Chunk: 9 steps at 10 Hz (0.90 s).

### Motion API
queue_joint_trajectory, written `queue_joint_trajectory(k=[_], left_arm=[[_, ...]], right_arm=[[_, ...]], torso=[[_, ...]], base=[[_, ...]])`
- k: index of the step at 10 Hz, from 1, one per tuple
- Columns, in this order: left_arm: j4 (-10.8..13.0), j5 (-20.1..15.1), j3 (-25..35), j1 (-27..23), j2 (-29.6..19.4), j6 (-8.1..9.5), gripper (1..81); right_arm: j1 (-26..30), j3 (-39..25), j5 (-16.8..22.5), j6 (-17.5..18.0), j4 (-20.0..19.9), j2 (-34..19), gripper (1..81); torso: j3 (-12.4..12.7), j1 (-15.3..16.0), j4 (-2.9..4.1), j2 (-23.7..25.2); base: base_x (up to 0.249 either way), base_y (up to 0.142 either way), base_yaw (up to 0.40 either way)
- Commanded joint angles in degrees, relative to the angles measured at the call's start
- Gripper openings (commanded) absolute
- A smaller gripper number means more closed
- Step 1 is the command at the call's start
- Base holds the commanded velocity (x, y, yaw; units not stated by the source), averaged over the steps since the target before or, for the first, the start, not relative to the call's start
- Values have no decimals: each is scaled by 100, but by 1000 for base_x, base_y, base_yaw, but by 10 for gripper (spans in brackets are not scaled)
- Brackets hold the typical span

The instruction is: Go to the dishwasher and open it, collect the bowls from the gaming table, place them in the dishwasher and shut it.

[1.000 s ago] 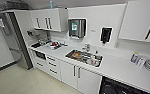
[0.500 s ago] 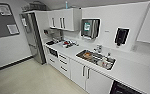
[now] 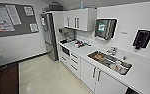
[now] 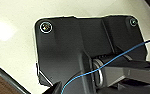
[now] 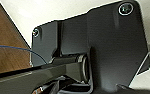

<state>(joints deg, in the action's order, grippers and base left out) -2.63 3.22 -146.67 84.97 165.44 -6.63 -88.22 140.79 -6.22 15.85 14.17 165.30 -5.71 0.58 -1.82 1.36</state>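
Head cam is looking down a kitchenette: white counter [image 3: 86, 51] running along the right wall, sink [image 3: 110, 61] set into it, fridge [image 3: 49, 35] at the far end. Can't tell which front is the dishwasher. Wrist cams are facing pale floor [image 4: 13, 30]; can't tell either gripper's state.

Bright, even light fills the soft, blurred kitchen; straight edges bow toward the frame corners. A pale glare patch lies on the glossy cream floor [image 4: 2, 30], upper left.
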Motion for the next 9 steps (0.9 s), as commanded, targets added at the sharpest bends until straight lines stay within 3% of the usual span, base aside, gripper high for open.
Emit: queue_joint_trajectory(k=[1,9], left_arm=[[52,-322,24,-222,-54,4,811],[52,-313,-3,-222,-72,4,811]], right_arm=[[177,-35,261,-29,86,31,811],[203,-53,226,-29,183,93,811]], torso=[[0,0,0,0],[0,0,0,0]], base=[[0,0,373],[0,0,373]])
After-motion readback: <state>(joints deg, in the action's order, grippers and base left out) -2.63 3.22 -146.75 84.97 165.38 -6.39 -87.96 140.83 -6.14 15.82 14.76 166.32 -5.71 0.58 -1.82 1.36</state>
